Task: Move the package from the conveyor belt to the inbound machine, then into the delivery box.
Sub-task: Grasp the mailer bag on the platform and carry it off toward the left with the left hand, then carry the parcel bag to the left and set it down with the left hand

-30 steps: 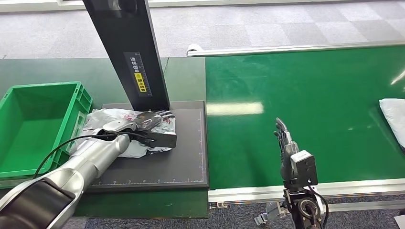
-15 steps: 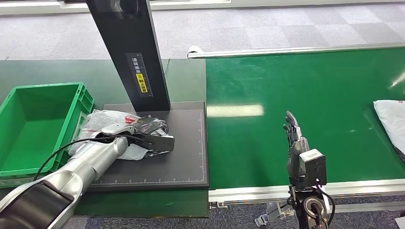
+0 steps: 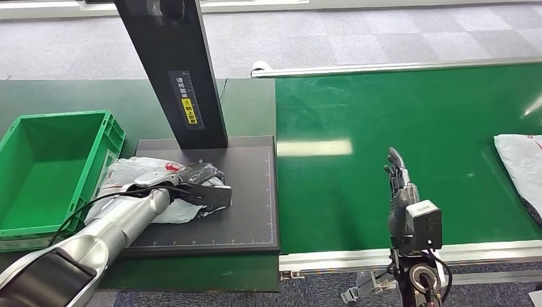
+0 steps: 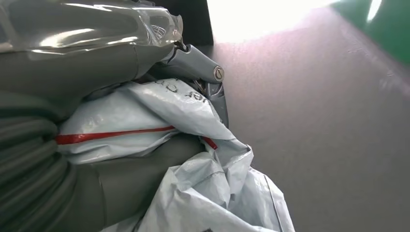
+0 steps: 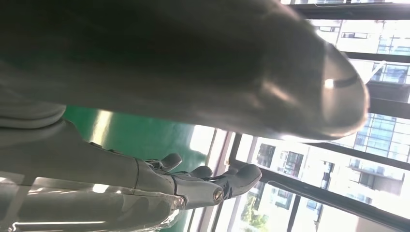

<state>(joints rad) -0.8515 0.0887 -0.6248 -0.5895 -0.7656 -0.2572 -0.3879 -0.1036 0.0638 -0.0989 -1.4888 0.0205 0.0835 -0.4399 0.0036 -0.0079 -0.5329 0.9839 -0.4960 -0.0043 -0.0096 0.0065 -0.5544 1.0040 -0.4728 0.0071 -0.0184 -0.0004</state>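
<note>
A crumpled white plastic package with a red stripe lies on the black platform of the inbound machine, at its left side beside the green delivery box. My left hand grips the package; in the left wrist view the bag is bunched between the thumb and the fingers. My right hand stands upright over the green conveyor belt near its front edge, fingers straight and apart, holding nothing. The right wrist view shows those fingers extended.
The machine's black column rises behind the platform. Another white package lies on the belt at the right edge. The belt's metal rail runs along the front. Grey floor tiles lie beyond.
My left hand has closed on the package. My right hand shifted slightly right. The white package on the belt has travelled further left.
</note>
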